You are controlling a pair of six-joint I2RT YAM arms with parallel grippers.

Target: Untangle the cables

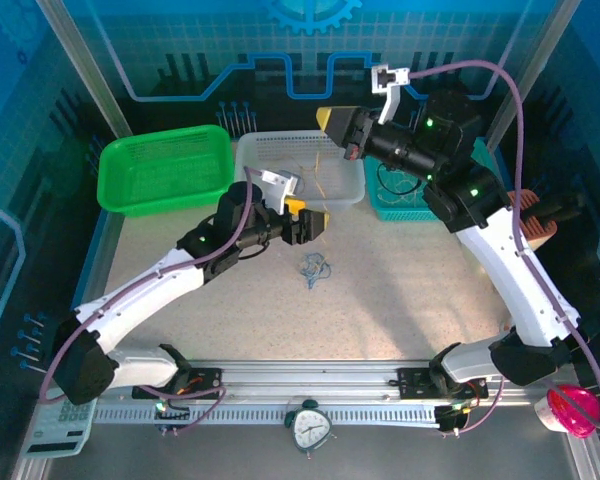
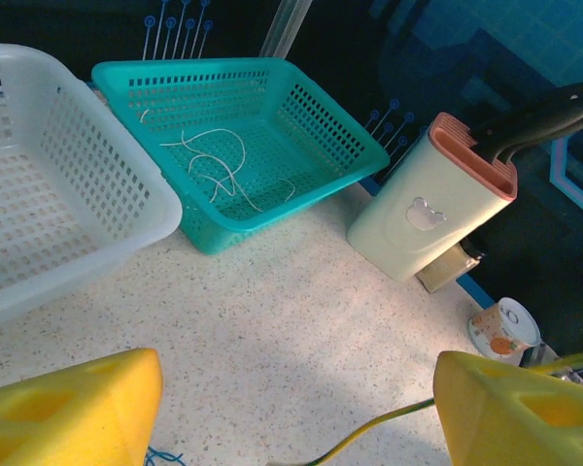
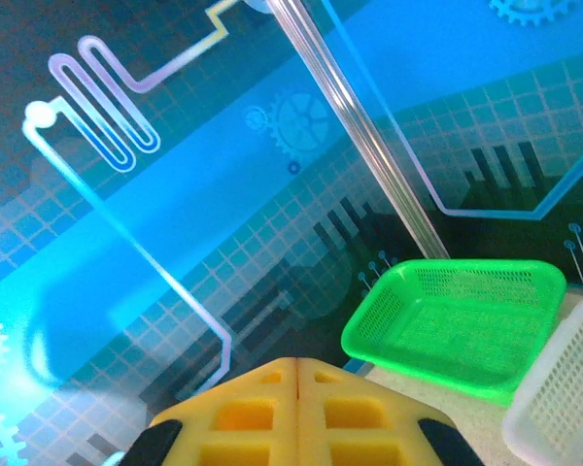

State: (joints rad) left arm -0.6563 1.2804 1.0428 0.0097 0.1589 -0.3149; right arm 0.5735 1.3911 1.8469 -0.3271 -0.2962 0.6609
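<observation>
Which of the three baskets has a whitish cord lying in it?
The teal basket, rightmost, beside the knife block; the whitish cord loops across its floor, unlike the green basket and white basket.

- Speckled table with three plastic mesh baskets lined up along the far edge: green basket at 10 o'clock, white basket at 12 right next to it, teal basket at roughly 1.
- Cream knife block with a salmon-pink top and a bear-head logo sits at about 2, just beside the teal one, with black handles poking out.
- Little twin-bell alarm clock sits at 6 on the metal rail.
- Calculator is down at 7-ish, in the near corner.
- Round pink thing sits at 5; honestly can't tell what it is.
- Blue backdrop all around, printed with circuit lines and gears.
</observation>
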